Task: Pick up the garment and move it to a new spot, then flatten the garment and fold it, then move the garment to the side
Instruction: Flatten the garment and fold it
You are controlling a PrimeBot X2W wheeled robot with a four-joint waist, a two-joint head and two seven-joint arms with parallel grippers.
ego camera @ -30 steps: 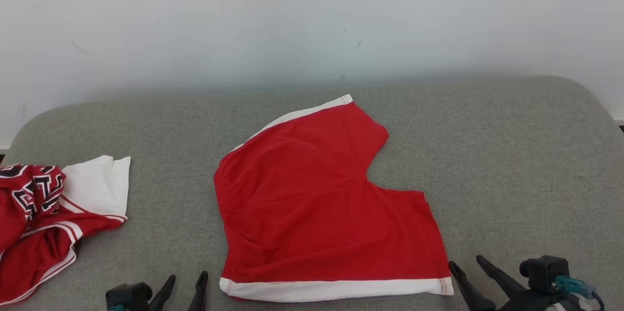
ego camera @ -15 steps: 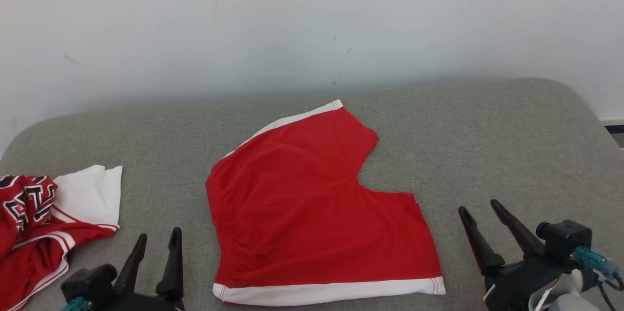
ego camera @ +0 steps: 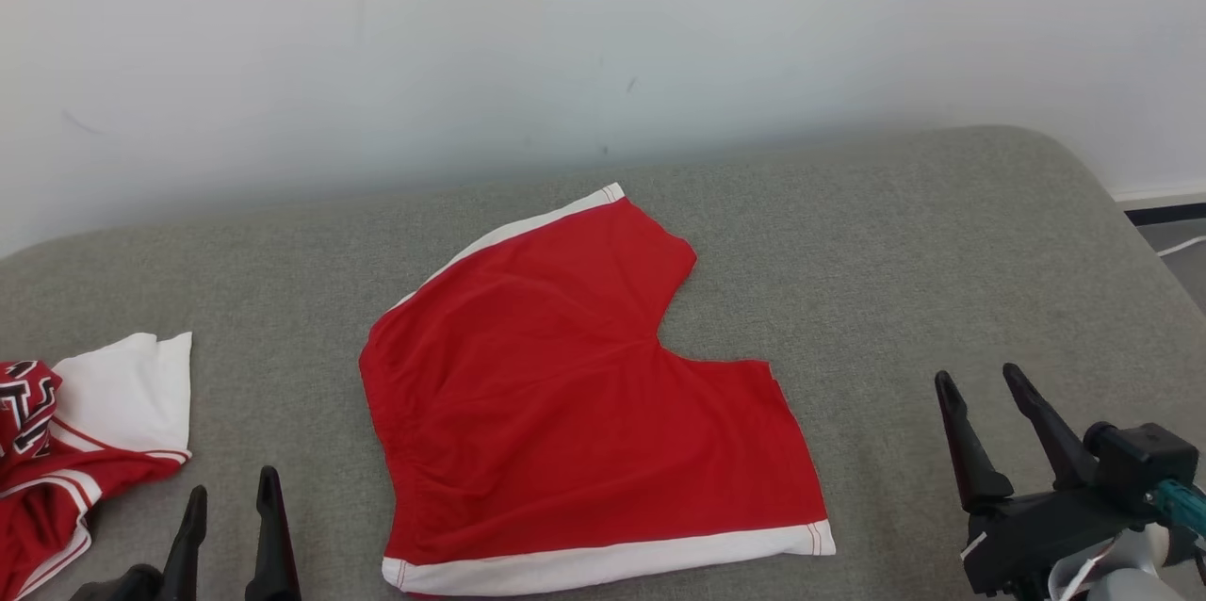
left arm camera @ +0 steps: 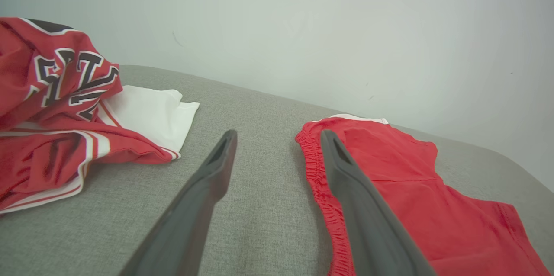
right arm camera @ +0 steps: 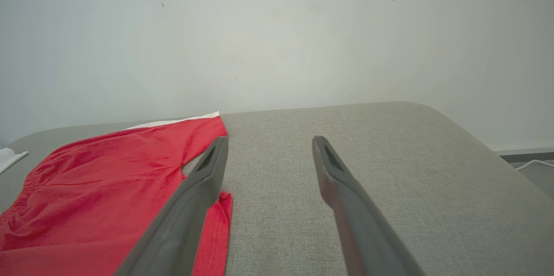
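Both grippers have pulled back from the red shorts over the last second, and the camera has swung a little to the right. The right gripper point(ego camera: 976, 373), jaws spread wide and empty, is over bare table point(ego camera: 895, 243), well right of the shorts point(ego camera: 565, 413). The left gripper point(ego camera: 234, 481), also wide open and empty, sits low near the elastic waistband side. The shorts lie spread flat mid-table between the two grippers, touching neither. This layout suggests flattening is done and folding comes next. A crumpled red and white jersey point(ego camera: 57, 450) lies far left.
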